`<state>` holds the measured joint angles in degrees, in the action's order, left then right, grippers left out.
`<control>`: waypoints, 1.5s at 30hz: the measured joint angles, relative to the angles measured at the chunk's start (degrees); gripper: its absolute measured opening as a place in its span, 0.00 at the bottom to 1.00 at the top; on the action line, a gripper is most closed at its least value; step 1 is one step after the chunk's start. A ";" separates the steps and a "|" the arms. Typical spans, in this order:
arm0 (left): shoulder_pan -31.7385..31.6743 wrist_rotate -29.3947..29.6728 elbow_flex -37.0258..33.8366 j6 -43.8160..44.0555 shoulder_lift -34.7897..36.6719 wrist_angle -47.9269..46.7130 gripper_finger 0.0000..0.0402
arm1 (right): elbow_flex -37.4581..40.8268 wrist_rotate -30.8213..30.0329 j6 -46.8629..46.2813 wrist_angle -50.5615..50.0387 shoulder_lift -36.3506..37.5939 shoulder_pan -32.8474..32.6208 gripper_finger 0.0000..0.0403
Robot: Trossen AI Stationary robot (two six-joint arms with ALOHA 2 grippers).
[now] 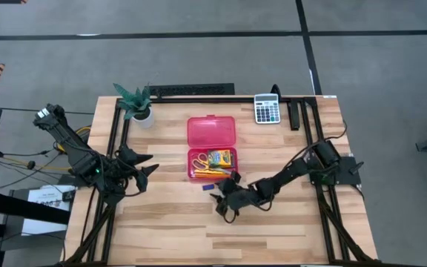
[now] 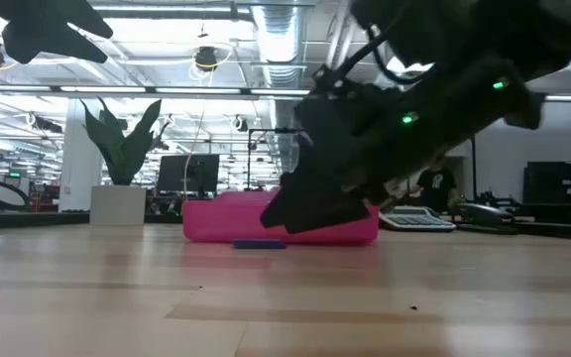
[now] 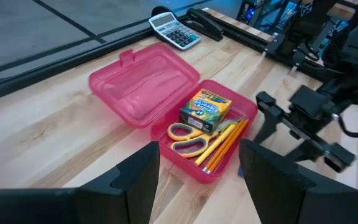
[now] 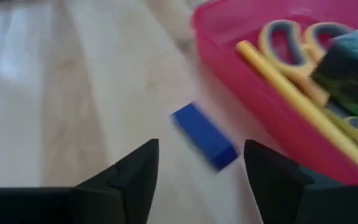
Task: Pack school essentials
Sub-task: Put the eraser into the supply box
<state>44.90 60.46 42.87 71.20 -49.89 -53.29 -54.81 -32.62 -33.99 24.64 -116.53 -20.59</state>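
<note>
right gripper (image 4: 199, 168) was partly open and empty, low over the blue eraser (image 4: 204, 135), which lay on the table just beside the pink case (image 1: 211, 141). best to straddle its narrow sides before closing.

One scissors (image 3: 188, 138), one eraser (image 4: 204, 135), two pencils (image 3: 224, 144)

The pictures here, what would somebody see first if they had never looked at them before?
The bright pink pencil box jumps out first, lying open in the middle of the wooden table, with yellow-handled scissors, a crayon box and pencils inside. Next comes the right end effector, open and low over the table, near a tiny blue eraser lying just outside the box.
</note>
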 joint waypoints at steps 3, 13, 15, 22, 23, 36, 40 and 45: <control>0.01 0.01 0.00 0.00 0.00 -0.01 0.52 | 0.01 0.56 1.64 0.44 0.00 1.35 0.60; 0.00 0.10 -0.02 -0.02 0.00 -0.07 0.52 | 0.02 7.21 5.43 2.23 0.00 3.35 0.57; -0.01 0.39 -0.02 -0.02 0.00 -0.26 0.52 | 0.02 7.22 7.02 2.24 0.00 3.41 0.57; -0.01 0.66 -0.02 -0.02 0.00 -0.44 0.52 | 0.02 7.41 7.51 1.38 0.00 3.93 0.57; -0.01 0.66 -0.02 -0.02 0.00 -0.44 0.52 | 0.02 7.42 7.51 1.27 0.00 3.81 0.57; 0.00 1.33 -0.02 0.03 0.00 -0.41 0.52 | -3.97 8.10 4.27 3.29 -6.04 3.48 0.57; -0.01 0.83 -0.02 0.00 0.00 -0.36 0.52 | -5.40 8.37 3.80 2.73 -6.37 2.50 0.56; -0.01 0.42 -0.02 -0.92 -0.01 -0.39 0.52 | -5.46 7.35 3.36 0.06 -5.97 0.96 0.48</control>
<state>44.88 60.88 42.85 70.28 -49.90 -53.68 -60.27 -25.27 -30.63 24.70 -122.50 -19.63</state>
